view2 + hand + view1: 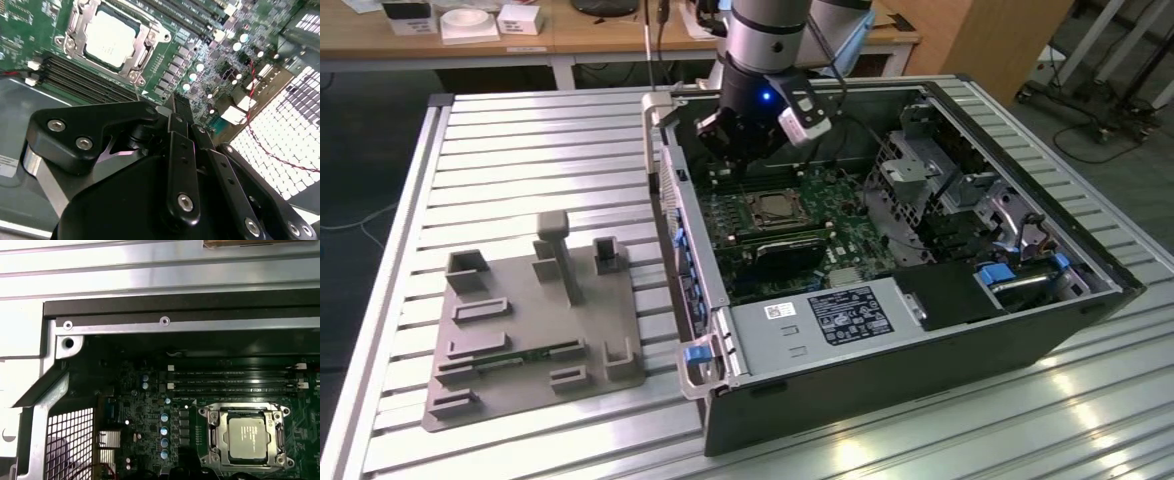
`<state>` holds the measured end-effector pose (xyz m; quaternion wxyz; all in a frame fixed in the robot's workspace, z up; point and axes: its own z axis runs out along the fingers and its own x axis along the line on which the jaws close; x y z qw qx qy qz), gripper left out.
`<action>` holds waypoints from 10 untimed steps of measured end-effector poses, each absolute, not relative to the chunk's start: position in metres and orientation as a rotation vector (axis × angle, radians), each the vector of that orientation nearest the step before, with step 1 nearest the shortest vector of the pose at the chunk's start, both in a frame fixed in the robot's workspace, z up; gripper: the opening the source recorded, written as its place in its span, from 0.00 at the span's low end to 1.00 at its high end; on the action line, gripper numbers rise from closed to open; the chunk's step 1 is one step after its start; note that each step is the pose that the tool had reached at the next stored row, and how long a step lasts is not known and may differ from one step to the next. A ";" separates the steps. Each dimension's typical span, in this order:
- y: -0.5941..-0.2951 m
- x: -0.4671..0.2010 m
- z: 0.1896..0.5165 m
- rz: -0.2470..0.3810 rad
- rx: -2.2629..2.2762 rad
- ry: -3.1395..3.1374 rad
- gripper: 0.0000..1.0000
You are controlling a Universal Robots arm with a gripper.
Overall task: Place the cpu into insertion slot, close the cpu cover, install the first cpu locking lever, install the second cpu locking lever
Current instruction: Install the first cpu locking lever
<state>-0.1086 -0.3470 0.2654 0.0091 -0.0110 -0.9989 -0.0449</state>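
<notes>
Currently the cpu (248,434) is seated in its socket on the motherboard (150,440), inside the open computer case (921,385) on the slatted aluminium table (520,150). The pale metal top faces up and lies level. The cpu cover (215,432) is folded down flat, with its frame around the chip on all four sides and the chip showing through the open centre. Both wrist views show this arrangement. Whether the locking levers are latched cannot be determined.

The gripper (743,148) hangs over the board close to the socket, on the side where the memory slots (235,374) run, and is clear of the cpu. It is closed, and no object is seen in its hold.

Handling, as a judgement:
- The cpu is likely very light, rigid and thin, with a smooth top. Its underside and the socket contacts are probably delicate. Grip it only by opposite edges and keep it level.
- The cover looks like thin, stiff sheet metal that swings on its hinge. Apply pressure to the frame border, never to the chip.

A grey fixture tray (534,330) sits on the table beside the case, on the exterior view's left.
</notes>
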 end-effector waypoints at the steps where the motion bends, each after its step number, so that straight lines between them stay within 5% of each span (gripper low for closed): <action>1: -0.346 -0.109 0.264 -0.140 -0.033 -3.120 0.11; 10: -0.344 -0.110 0.259 -0.140 -0.031 -3.124 0.11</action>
